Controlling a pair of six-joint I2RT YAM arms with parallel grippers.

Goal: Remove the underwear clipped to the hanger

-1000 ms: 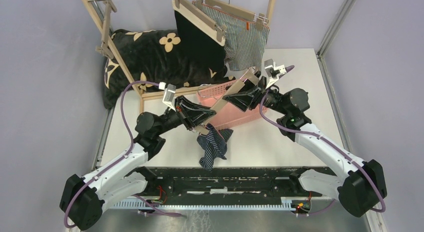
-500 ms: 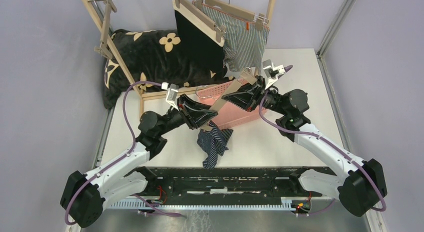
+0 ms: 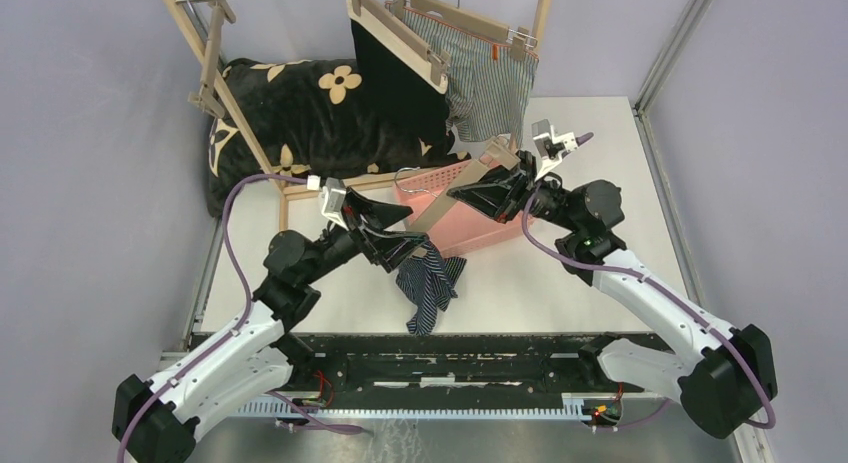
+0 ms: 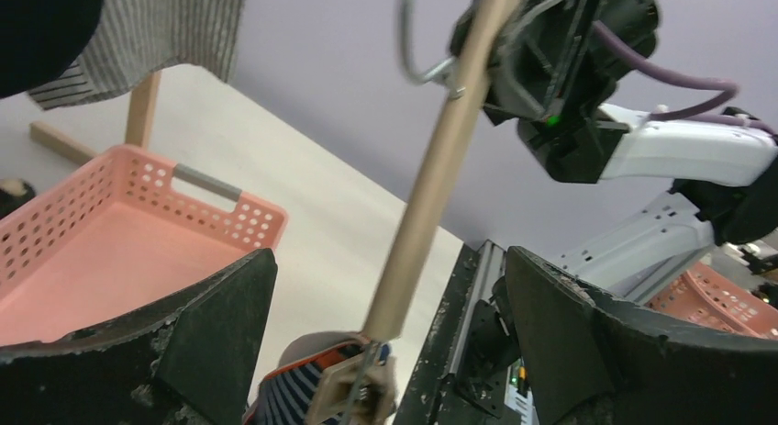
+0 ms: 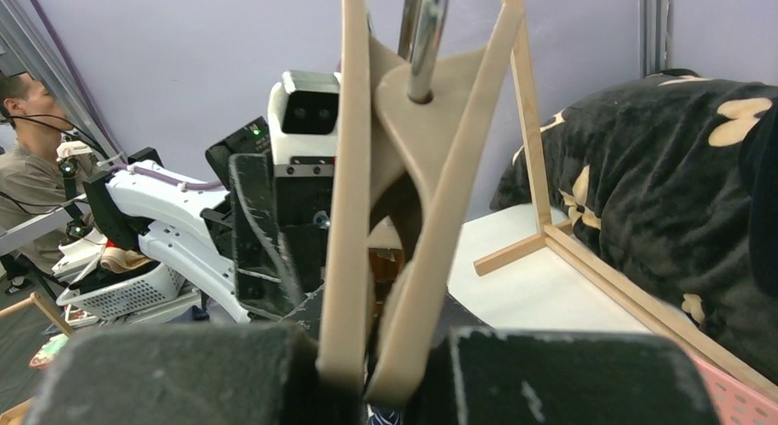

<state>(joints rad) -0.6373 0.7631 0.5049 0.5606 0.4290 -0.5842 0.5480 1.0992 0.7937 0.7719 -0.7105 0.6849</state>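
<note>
My right gripper (image 5: 376,359) clamps the hanger (image 3: 455,198) near its hook, the left gripper (image 4: 385,306) gapes around its low end, and the navy boxers (image 3: 430,288) dangle at the basket's (image 3: 425,181) six o'clock: I'd pinch that clip (image 4: 353,393) next.

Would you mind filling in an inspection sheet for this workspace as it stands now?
Surface: white table, no spills seen.
Job's things: navy striped underwear hangs from the low end of the wooden hanger; black underwear and grey-striped underwear hang on clip hangers from the wooden rack.
Clutter: pink basket below the held hanger; black floral blanket under the rack.
Grippers: right gripper shut on the wooden hanger near its hook; left gripper open, fingers either side of the hanger above its clip.
Cables: purple cables loop along both arms, no snag seen.
Surroundings: lilac walls; a person at the right wrist view's edge.
</note>
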